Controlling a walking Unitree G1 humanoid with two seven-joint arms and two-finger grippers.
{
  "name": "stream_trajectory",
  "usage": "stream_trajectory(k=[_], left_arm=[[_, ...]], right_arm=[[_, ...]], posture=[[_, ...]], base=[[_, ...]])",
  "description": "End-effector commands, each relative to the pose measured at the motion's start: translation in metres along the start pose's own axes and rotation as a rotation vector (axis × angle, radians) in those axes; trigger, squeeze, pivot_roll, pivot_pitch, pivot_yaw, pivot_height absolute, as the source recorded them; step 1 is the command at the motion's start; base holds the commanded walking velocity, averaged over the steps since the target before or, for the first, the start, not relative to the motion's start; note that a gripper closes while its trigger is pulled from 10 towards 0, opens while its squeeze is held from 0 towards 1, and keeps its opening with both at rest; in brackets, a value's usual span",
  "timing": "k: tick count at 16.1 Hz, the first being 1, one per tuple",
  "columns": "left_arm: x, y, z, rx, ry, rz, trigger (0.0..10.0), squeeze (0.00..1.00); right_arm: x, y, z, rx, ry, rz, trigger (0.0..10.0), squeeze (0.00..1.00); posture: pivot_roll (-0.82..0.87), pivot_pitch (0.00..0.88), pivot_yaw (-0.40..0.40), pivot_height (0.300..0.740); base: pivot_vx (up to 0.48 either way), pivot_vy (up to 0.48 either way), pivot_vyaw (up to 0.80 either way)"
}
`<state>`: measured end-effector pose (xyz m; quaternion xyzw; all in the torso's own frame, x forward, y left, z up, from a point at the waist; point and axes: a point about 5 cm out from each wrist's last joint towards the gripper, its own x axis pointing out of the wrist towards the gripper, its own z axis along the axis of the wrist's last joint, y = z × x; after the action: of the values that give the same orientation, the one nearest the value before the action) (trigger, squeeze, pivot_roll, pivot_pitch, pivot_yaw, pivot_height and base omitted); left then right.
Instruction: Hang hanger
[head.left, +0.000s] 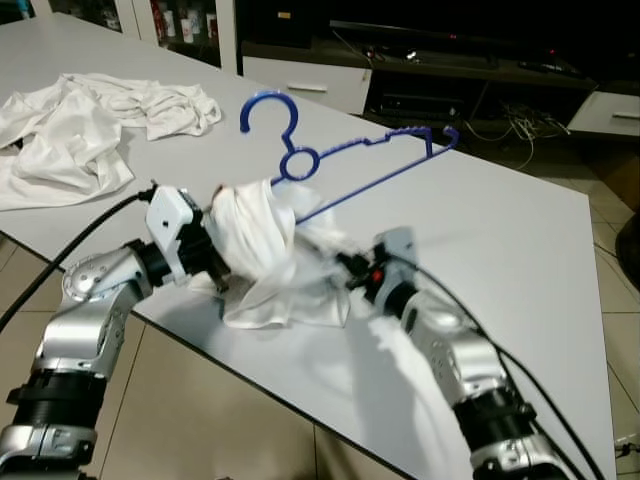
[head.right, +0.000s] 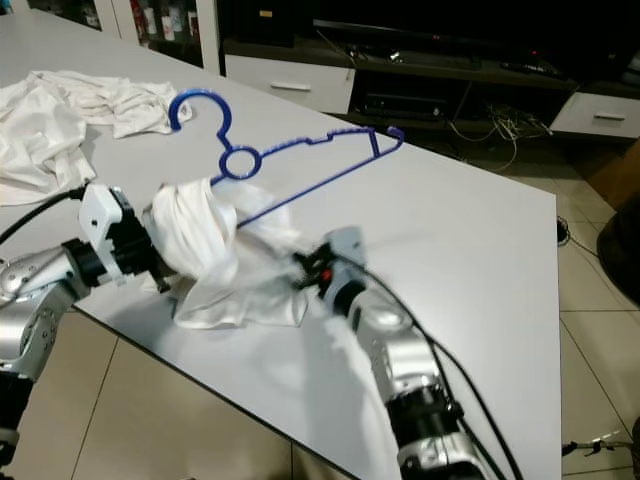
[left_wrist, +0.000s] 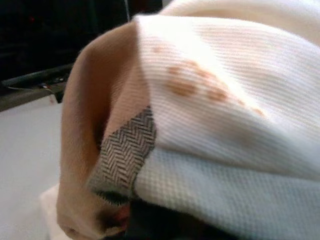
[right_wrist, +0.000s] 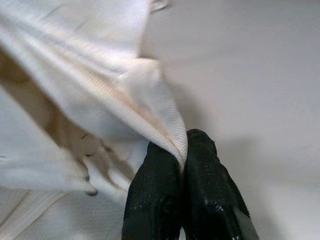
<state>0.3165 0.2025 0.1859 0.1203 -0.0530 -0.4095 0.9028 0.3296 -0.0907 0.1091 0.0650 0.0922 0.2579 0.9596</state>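
Note:
A blue plastic hanger (head.left: 265, 96) is tilted up off the grey table (head.left: 500, 240), hook pointing away from me. A white garment (head.left: 260, 240) is bunched over the hanger's near end and hides it. My left gripper (head.left: 215, 268) is pushed into the raised bunch from the left. The left wrist view shows the cloth (left_wrist: 225, 100) and its herringbone label (left_wrist: 125, 150) up close, hiding the fingers. My right gripper (right_wrist: 182, 150) is shut on a fold of the garment (right_wrist: 100, 75), on the bunch's right side (head.left: 345, 268).
A second heap of white clothes (head.left: 90, 120) lies at the table's back left. A low media unit with white drawers (head.left: 310, 85) and loose cables (head.left: 520, 120) stands behind the table. The table's near edge runs just below my arms, above tiled floor (head.left: 200, 400).

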Motion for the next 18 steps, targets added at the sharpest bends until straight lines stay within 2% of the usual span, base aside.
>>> stream_trajectory(k=[1,3,6,9,13,16,18], left_arm=[[0.0,0.005,0.007,0.018,-0.03,0.031,0.0,0.0],[-0.001,0.01,0.009,0.038,-0.034,0.069,0.0,0.0],[-0.005,0.017,0.013,0.065,-0.033,0.111,0.0,0.0],[-0.019,0.011,0.016,0.087,0.028,-0.013,0.0,0.0],[-0.034,0.015,0.024,0.128,0.077,-0.061,0.0,0.0],[-0.046,0.02,0.022,0.204,0.196,-0.086,0.0,0.0],[-0.053,0.028,0.03,0.238,0.232,-0.074,0.0,0.0]], right_arm=[[-0.003,-0.013,0.003,-0.01,-0.008,-0.066,0.0,0.0],[-0.003,-0.025,0.013,-0.046,-0.048,-0.164,0.0,0.0],[-0.004,-0.04,0.024,-0.052,-0.109,-0.297,0.0,0.0],[-0.008,-0.06,0.039,-0.046,-0.167,-0.428,0.0,0.0],[-0.011,-0.077,0.052,-0.033,-0.202,-0.486,0.0,0.0],[-0.014,-0.088,0.062,-0.028,-0.22,-0.503,0.0,0.0],[-0.017,-0.096,0.066,-0.03,-0.224,-0.506,0.0,0.0]], posture=[[0.05,0.049,-0.085,0.74],[0.05,0.052,-0.084,0.74],[0.06,0.056,-0.083,0.74],[0.06,0.059,-0.081,0.74],[0.07,0.059,-0.08,0.74],[0.07,0.059,-0.078,0.74],[0.07,0.058,-0.077,0.74]], base=[[0.0,0.0,0.0],[0.0,0.0,0.0],[0.0,0.0,0.0],[0.0,0.0,0.0],[0.0,0.0,0.0],[0.0,0.0,0.0],[0.0,0.0,0.0]])
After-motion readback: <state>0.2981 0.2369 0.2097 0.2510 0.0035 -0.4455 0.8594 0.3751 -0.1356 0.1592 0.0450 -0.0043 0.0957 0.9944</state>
